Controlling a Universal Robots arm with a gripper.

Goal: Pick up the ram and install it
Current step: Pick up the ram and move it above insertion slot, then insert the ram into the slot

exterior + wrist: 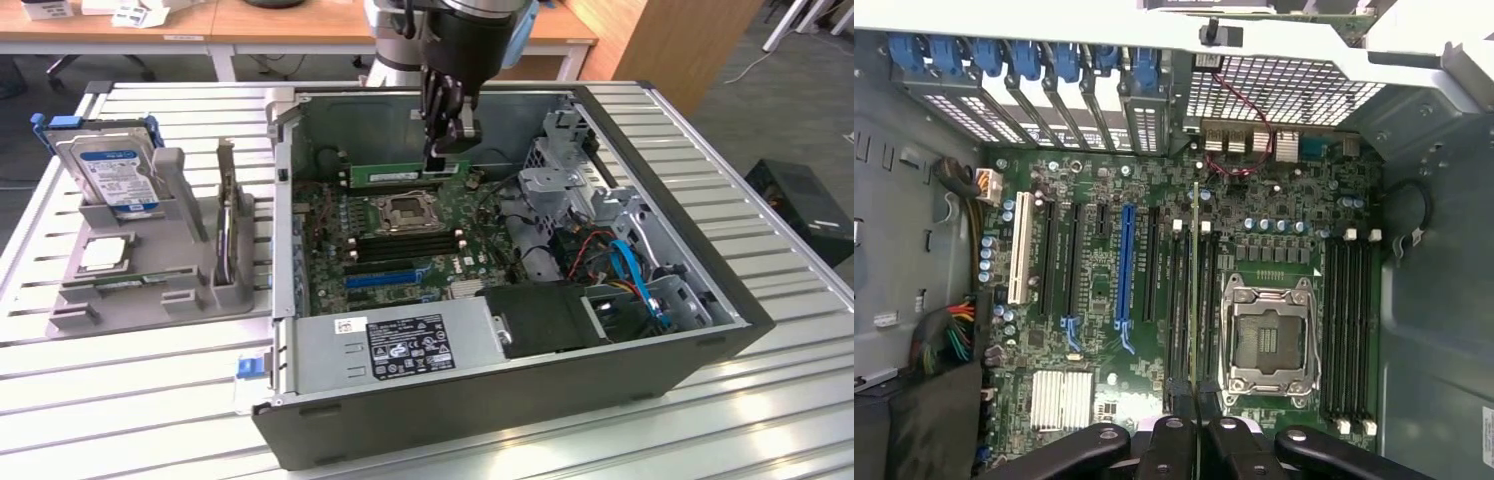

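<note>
Gripper (1196,408) sits closest to the wrist camera, fingers (1170,440) pinched narrow on the ram (1196,300). We see the ram edge-on, as a thin line running out from between them.

Status as we read it:
- Pick-up: done.
- Install: not done. Ram hangs inside the case (467,400), gripped on its upper edge toward one end. It's above the motherboard (441,255), near the case's far wall in the exterior view. We see nothing that says it's seated.

What each view adds:
- Exterior view gives us height. The green stick is level, its long side roughly along that far wall, with a gap under it to the board. It also shows the parts tray (147,290) on the exterior view's left, well apart from the case, with a hard drive (114,175) standing in it.
- Wrist view gives us alignment. Ram edge runs parallel to the black memory slots (1179,300) just beside the processor socket (1269,335). It sits over that bank, not the bank on the socket's other side. We can't tell which exact slot it's over.
</note>
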